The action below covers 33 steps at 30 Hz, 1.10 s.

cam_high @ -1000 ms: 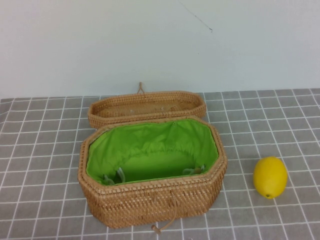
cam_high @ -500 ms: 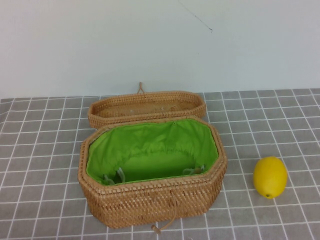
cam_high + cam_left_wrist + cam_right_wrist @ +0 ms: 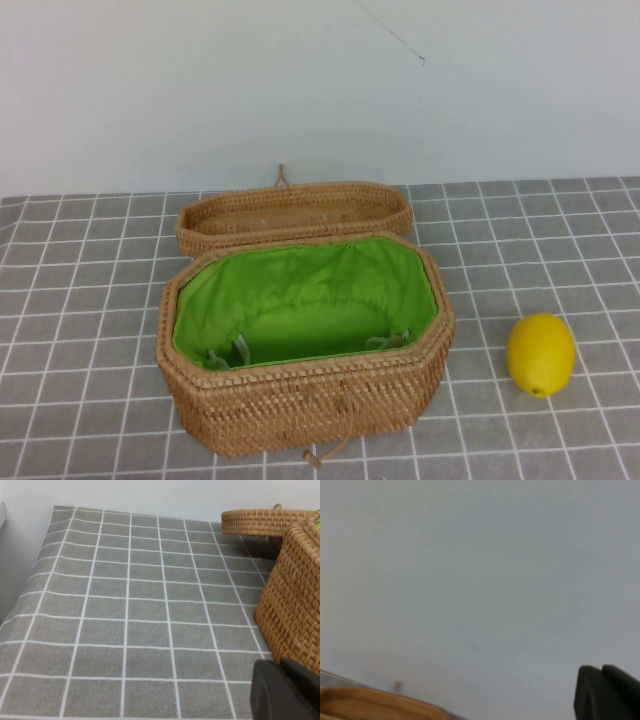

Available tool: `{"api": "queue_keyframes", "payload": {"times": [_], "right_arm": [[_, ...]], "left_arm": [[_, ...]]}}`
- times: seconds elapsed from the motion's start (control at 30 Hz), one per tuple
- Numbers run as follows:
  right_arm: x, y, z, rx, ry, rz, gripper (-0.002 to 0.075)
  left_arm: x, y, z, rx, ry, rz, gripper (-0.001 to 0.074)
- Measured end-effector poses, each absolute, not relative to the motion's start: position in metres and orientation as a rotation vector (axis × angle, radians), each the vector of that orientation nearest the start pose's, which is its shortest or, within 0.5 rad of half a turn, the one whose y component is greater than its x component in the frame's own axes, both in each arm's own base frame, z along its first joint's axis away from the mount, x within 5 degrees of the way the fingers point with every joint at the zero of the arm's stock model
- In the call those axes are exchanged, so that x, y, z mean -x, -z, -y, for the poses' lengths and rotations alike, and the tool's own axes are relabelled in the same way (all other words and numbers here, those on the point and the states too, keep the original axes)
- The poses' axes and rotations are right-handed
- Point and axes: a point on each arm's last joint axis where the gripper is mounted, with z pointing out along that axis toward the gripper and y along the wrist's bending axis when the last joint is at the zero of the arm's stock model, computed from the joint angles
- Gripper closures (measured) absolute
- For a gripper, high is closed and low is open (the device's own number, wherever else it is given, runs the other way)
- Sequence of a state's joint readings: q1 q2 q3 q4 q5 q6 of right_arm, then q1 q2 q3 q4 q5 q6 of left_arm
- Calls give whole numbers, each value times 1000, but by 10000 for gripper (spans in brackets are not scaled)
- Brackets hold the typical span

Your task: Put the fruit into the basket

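The yellow lemon (image 3: 540, 353) lies on the grey checked cloth to the right of the basket, apart from it. The basket (image 3: 305, 400) stands open at the middle front, its green lining (image 3: 300, 290) bare inside, a cord toggle (image 3: 315, 459) at its front. Neither arm shows in the high view. My left gripper (image 3: 281, 664) is shut and empty, low over the cloth in front of the basket. My right gripper (image 3: 601, 669) is shut and empty, raised and facing the white wall; the lemon is out of that view.
The shallow unlined wicker lid (image 3: 293, 213) lies right behind the basket, by the white wall; it also shows in the left wrist view (image 3: 260, 521). A wicker edge (image 3: 370, 702) shows low in the right wrist view. Grey checked cloth (image 3: 80, 300) covers the table.
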<state>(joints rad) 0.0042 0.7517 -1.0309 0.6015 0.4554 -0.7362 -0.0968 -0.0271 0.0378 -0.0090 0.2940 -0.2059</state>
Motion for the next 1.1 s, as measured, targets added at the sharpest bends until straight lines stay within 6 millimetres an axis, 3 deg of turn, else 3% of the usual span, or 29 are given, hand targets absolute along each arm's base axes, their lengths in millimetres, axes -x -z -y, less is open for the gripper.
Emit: {"api": "queue_keyframes", "payload": {"times": [0.1, 0.33, 0.5, 0.6, 0.83, 0.93, 0.97, 1.03, 1.1], "right_arm": [[-154, -442, -30, 305, -221, -1637, 728], [-200, -395, -36, 388, -325, -2009, 727], [-232, -368, -27, 334, -272, -2386, 724], [-245, -363, -25, 289, -249, -2505, 723], [-267, -339, -62, 325, -219, -2606, 712], [-276, -321, -79, 264, -194, -2685, 630], [-279, -314, -83, 228, -193, -2715, 568], [-287, -300, -88, 156, -220, -2773, 402], [-296, -285, -93, 72, -261, -2826, 179]], "left_arm": [[-54, -175, 5, 104, 226, -1791, 734], [-54, -175, 5, 104, 226, -1791, 734], [-54, -175, 5, 104, 226, -1791, 734], [-54, -175, 5, 104, 226, -1791, 734], [-54, -175, 5, 104, 226, -1791, 734], [-54, -175, 5, 104, 226, -1791, 734], [-54, -175, 5, 104, 226, -1791, 734], [-54, -175, 5, 104, 226, -1791, 734], [-54, -175, 5, 104, 226, -1791, 734]]}}
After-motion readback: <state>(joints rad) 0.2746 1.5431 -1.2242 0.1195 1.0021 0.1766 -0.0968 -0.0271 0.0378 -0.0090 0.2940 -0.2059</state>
